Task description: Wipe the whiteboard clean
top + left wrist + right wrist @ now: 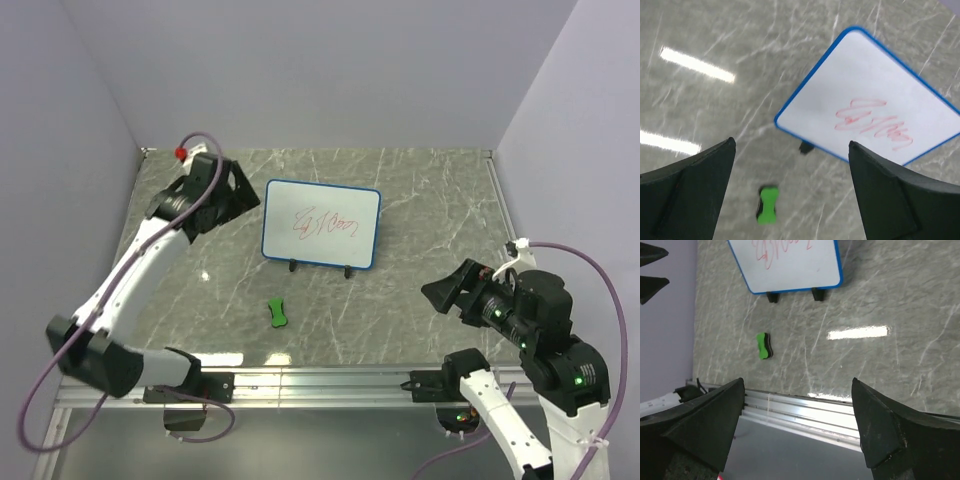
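- The table point(430, 200) has a grey, marble-look top with thin white veins.
- A pale back wall point(330, 70) rises at the table's far edge, well beyond the left gripper point(250, 200).
- A lilac-tinted side wall point(50, 180) stands outboard of the left gripper, and a matching right wall point(590, 150) stands outboard of the right gripper point(435, 293).
- A ribbed aluminium rail point(330, 380) runs along the table's near edge, below and behind the right gripper.
- Nearer than the rail lies a dull grey surface point(300, 440), possibly the floor.
- A bright glare bar point(858, 332) from overhead light lies ahead of the right gripper.
- Two light streaks point(697, 65) shine left of the left gripper.
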Controlling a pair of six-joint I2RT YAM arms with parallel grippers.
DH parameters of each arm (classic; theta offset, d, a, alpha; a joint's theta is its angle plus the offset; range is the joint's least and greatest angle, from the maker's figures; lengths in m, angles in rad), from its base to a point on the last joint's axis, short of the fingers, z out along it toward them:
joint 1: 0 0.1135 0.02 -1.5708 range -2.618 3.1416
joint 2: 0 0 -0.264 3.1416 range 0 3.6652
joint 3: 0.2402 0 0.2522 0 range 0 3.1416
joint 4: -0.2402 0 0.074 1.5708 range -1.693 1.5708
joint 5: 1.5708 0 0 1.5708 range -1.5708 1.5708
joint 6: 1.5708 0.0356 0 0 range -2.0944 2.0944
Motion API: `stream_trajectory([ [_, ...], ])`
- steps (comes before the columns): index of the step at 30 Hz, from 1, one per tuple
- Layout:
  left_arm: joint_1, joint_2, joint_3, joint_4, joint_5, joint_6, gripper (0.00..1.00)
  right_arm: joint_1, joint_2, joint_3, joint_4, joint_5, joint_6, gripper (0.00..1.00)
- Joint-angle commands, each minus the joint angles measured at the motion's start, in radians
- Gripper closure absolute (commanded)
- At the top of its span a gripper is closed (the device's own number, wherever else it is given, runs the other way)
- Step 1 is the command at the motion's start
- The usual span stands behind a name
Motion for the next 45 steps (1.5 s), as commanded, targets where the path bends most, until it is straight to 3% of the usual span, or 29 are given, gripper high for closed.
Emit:
stream_trajectory([
  [1,-0.019,-0.087,-0.073,-0.208,-0.007,-0.144,0.01,0.029,-0.031,0.020,-0.008,-0.026,0.013,0.06],
  [7,-0.267,-0.196,-0.283,-0.199,-0.027,-0.380,0.01,0.042,-0.046,0.036,-0.076,-0.015,0.001,0.06],
  [10,-0.396,-0.146,-0.343,-0.208,-0.053,-0.478,0.13,0.042,-0.049,0.050,-0.091,0.016,-0.016,0.06],
  [15,-0.540,-0.068,-0.434,-0.088,-0.037,-0.525,0.18,0.043,-0.025,0.096,-0.159,0.080,-0.045,0.06],
  [25,-0.546,0.064,-0.537,0.144,0.006,-0.381,0.35,0.043,-0.035,0.093,-0.228,0.135,-0.028,0.07],
  [32,-0.540,0.149,-0.563,0.204,0.007,-0.332,0.40,0.043,-0.023,0.079,-0.235,0.158,-0.025,0.08],
  [38,-0.485,0.141,-0.600,0.240,0.010,-0.289,0.54,0.042,-0.005,0.056,-0.206,0.160,-0.010,0.09],
  [41,-0.438,0.134,-0.626,0.266,0.025,-0.261,0.68,0.043,0.012,0.029,-0.160,0.146,-0.005,0.09],
  [43,-0.424,0.132,-0.630,0.267,0.032,-0.247,0.94,0.043,0.029,0.003,-0.092,0.114,-0.011,0.09],
  [45,-0.422,0.126,-0.597,0.252,0.015,-0.227,1.00,0.043,0.073,-0.020,-0.015,0.021,-0.037,0.09],
])
